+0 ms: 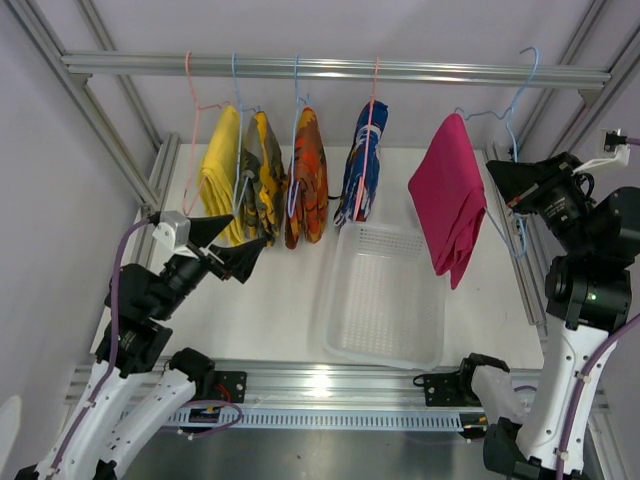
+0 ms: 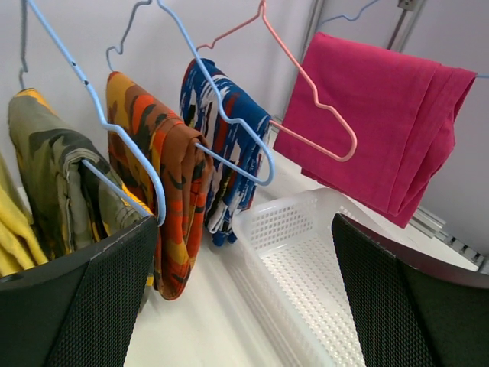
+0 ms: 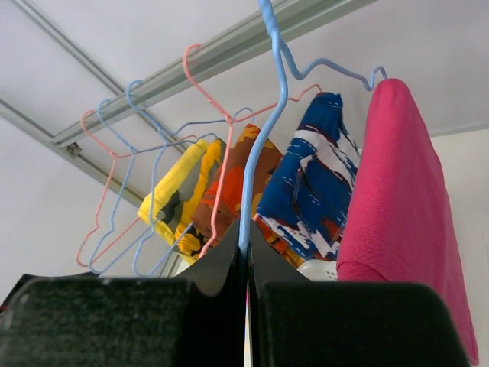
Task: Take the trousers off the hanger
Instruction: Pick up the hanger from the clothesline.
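Seen from above, the magenta trousers (image 1: 450,195) hang at nine o'clock of the right gripper (image 1: 505,190). That arm is reared tall just beside the right frame post (image 1: 560,80). The left gripper (image 1: 232,243), jaws spread and empty, aims at two o'clock just beneath the olive camouflage trousers (image 1: 262,175). A white basket (image 1: 385,345) lies between the arms.

Right wrist: the fingers (image 3: 206,267) are clenched on a blue hanger (image 3: 263,153), with magenta cloth at two o'clock.

Left wrist: the parted fingers (image 2: 76,298) frame the basket, and bare tabletop (image 2: 191,329) lies at six o'clock.

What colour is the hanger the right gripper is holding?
The hanger is light blue, clearest in the right wrist view.
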{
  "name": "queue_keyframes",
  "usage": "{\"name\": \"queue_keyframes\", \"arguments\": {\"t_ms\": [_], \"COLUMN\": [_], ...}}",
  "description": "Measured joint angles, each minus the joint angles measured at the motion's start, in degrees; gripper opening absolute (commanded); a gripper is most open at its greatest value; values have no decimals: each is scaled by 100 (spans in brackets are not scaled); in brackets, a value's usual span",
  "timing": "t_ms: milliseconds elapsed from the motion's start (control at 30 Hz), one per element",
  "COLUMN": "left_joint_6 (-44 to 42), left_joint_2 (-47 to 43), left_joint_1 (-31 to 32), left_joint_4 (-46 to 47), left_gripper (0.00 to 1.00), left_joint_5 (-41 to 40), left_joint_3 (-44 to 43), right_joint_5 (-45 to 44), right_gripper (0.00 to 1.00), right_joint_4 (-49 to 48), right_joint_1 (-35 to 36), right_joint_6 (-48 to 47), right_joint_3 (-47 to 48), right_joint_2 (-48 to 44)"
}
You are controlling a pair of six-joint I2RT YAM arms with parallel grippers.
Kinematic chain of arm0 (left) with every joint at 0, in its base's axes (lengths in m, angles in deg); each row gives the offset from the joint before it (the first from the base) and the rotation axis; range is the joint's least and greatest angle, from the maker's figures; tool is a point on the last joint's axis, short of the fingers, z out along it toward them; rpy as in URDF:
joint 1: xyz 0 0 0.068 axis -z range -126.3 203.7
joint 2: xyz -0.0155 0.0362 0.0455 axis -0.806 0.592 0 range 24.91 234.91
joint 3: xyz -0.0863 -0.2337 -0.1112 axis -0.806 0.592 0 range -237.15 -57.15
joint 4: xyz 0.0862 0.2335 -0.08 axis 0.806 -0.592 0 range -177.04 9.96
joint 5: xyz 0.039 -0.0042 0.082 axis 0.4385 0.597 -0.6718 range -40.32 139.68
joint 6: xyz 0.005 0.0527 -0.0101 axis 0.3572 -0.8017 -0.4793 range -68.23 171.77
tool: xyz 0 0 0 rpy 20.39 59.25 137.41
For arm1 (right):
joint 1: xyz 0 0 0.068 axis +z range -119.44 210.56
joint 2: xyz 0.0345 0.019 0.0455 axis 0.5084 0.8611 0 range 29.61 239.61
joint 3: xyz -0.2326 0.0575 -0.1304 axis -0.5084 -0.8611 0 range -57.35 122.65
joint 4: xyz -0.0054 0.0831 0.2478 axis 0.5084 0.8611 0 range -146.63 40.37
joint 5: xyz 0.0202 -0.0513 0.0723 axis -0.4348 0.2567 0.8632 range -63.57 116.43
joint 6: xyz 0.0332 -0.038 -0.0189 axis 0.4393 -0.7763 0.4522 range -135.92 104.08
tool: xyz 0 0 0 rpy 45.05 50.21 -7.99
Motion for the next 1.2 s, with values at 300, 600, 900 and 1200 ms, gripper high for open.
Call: {"name": "queue_keyframes", "arguments": {"t_ms": [300,600,900,1200], "left_joint_6": [-26,-120,-391,-584], "left_joint_2": [461,1145,2229,3198], "left_joint_1": [785,2382,3936,5198], "left_joint_4": [-162,-564,-702,-87], "left_gripper": [99,99,99,100], "left_joint_5": [-68,-1419,-3445,-4741], "left_joint_3": [-192,-496,-1213,-1681], "right_joint_5": [81,-330,-1423,-2247], "right_gripper": [0,0,0,0], "right_joint_4": [-254,-505,-627,-420], "right_joint_1": [66,442,1464,2229], "right_joint_6": [407,693,715,684], "right_joint_3": [-623,-1255,-1110,-732], "right_joint_2": [-608,-592,-37,105]}}
